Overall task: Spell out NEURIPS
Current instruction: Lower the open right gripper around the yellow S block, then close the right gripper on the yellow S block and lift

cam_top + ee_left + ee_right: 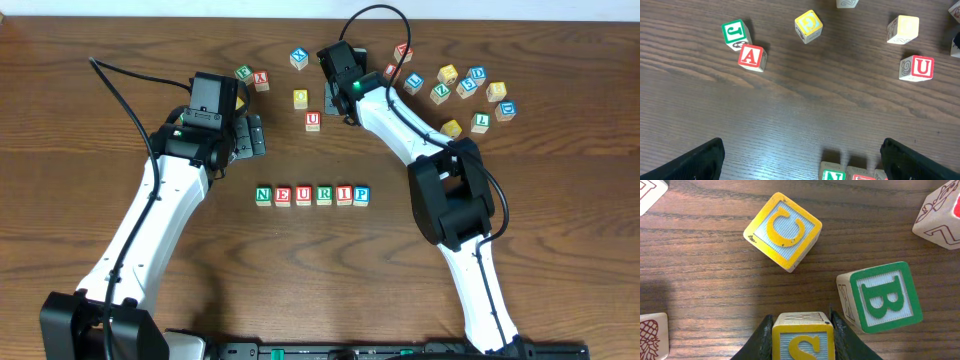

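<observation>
Item: S block (802,344), yellow-edged, last letter wanted.
Location: back of counter (120,40) among loose blocks, well apart from row (312,195) reading N-E-U-R-I-P at centre.
Right claw (802,330): clenched on S block, fingers on both side faces.
Left claw (801,150): released, empty, above bare counter.
Neighbours: B block (882,297) just beside one finger; C block (783,230) beyond.
Handling: lift straight up before travelling, so B block stays put. Set down just after P block (361,195), in line with row, letter reading upright. Let go gently.
</observation>
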Controlling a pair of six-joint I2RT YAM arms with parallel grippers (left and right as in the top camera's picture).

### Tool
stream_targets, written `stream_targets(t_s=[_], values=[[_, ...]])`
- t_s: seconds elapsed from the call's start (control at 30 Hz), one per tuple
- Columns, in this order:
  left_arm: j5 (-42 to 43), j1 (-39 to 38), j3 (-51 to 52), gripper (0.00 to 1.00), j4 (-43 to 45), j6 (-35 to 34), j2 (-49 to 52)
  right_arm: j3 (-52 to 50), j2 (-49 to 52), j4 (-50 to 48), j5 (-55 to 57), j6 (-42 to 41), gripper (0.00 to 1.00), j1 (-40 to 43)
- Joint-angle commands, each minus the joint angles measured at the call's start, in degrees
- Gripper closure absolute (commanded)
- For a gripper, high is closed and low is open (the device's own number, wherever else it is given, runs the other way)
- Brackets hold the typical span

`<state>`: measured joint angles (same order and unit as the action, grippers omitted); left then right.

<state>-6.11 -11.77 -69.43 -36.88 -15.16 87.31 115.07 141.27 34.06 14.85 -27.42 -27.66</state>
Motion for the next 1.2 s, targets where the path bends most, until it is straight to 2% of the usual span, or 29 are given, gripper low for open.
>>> stream_targets(t_s=[0.0,0.37,0.87,0.97,1.03,1.17], values=[[-0.09,0.13,-1.73,0.02,-0.07,0.13,-1.05,1.4,-1.14,0.5,0.22,0.09,0.79,0.15],[-0.09,0.13,-1.73,0.02,-0.07,0.13,-1.05,7.56,-1.25,8.02,0.22,0.26,0.77,0.13],[-0.09,0.13,-1.75,0.02,-0.07,0.13,-1.05,20.63,-1.25,23.71,0.22,0.44,0.82,0.15],[-0.09,0.13,-1.75,0.02,-0.07,0.13,-1.05,22.56,-1.42,27.12,0.0,0.44,0.85,0.13],[-0.09,0.13,-1.75,0.02,-0.07,0.13,-1.05,23.04,-2.01,28.85,-0.02,0.2,0.95,-0.04],[-0.09,0.13,-1.73,0.02,-0.07,0.13,-1.05,23.02,-4.09,30.1,-0.02,0.2,0.99,-0.63]])
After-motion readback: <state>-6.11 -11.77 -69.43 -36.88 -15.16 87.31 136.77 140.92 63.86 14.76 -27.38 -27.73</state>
